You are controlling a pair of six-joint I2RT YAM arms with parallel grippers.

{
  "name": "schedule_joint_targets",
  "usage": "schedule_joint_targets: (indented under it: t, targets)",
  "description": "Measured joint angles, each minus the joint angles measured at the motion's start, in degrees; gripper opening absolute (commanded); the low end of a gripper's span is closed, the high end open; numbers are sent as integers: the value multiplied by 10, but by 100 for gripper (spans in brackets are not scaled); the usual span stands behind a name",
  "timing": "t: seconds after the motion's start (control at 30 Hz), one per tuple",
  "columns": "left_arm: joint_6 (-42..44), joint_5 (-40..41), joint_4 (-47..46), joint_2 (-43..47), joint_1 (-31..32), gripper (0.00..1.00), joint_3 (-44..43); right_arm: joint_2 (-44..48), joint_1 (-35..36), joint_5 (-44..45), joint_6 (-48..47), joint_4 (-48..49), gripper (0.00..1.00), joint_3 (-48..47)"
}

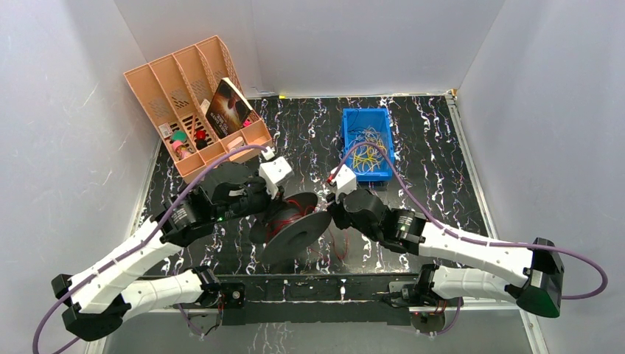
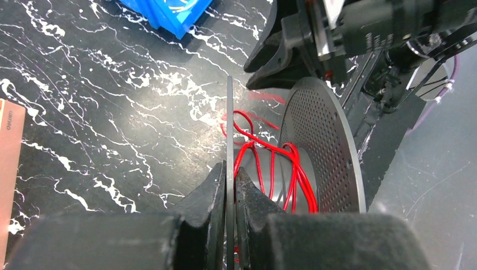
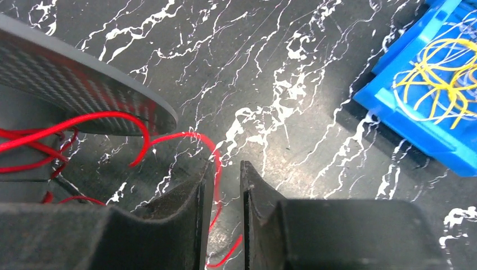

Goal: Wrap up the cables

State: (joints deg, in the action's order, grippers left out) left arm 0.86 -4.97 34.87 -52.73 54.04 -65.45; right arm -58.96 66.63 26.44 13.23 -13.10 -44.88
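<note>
Top: both arms reach to mid-table (image 1: 442,147), left gripper (image 1: 273,209) and right gripper (image 1: 334,214) flanking the tilted spool (image 1: 296,234), red cables (image 1: 290,211) on its hub. Left wrist: jaws clamped on the flange edge, cables looped across the hub. Right wrist: jaws narrowly apart, one strand running lengthwise through the gap.

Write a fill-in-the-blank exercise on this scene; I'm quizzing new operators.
The cable on the spool is ___. The bin holds ___ wires. The left gripper is shut on the spool; the right gripper is ___.
Missing: red, yellow, open.
</note>
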Motion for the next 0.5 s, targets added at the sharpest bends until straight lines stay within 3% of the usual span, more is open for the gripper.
schedule_joint_targets:
  t: [0.5]
  targets:
    - [-18, 24, 11, 10, 0, 0, -62, 29, -44, -90, 92, 72, 53, 101]
